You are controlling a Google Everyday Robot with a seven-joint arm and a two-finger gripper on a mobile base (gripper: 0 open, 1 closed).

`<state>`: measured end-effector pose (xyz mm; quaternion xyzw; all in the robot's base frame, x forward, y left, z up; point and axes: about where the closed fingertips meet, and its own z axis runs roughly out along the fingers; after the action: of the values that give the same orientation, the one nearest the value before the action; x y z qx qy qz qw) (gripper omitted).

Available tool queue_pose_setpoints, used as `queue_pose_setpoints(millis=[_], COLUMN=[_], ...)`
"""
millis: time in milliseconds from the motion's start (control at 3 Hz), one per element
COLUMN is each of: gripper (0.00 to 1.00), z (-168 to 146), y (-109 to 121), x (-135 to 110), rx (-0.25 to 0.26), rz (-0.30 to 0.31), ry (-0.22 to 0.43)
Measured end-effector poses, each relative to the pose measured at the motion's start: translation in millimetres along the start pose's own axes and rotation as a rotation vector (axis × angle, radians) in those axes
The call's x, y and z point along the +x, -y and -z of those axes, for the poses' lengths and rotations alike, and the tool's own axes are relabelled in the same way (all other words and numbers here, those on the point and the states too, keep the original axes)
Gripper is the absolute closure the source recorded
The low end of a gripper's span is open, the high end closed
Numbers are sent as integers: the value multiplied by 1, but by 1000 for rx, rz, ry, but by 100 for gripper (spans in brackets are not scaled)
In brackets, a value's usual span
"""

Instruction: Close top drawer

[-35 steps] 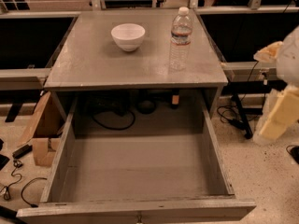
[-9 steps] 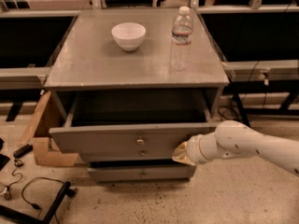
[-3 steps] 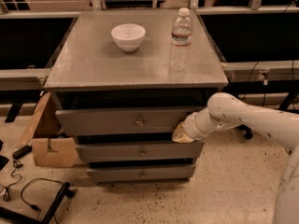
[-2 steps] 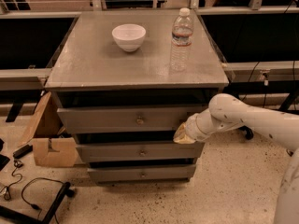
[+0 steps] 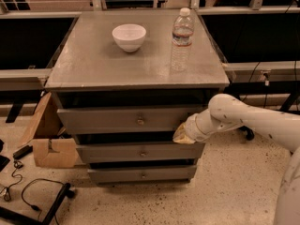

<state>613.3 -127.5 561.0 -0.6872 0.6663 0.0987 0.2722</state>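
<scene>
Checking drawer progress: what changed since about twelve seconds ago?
The top drawer, then pulled fully out, has slid back into the cabinet. The tool, then off to the right, now sits at the right end of its front. White bowl and water bottle stayed put.

The floor is pale with lots of little dark specks. A grey desk stands in the middle. Behind it, long grey rails run off to the left and right, and it is dark under them. A brown cardboard box sits on the floor just beside the desk, on the left. A black cable curls on the floor near the box. The claw is at the front of the desk, near its right side.
</scene>
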Motion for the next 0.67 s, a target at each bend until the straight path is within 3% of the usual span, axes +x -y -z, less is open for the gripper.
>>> queue_pose_setpoints(millis=[333, 667], gripper=[13, 0], z=[0, 0], y=[0, 0], x=[0, 0], rx=[0, 0], rz=[0, 0], ry=[0, 0])
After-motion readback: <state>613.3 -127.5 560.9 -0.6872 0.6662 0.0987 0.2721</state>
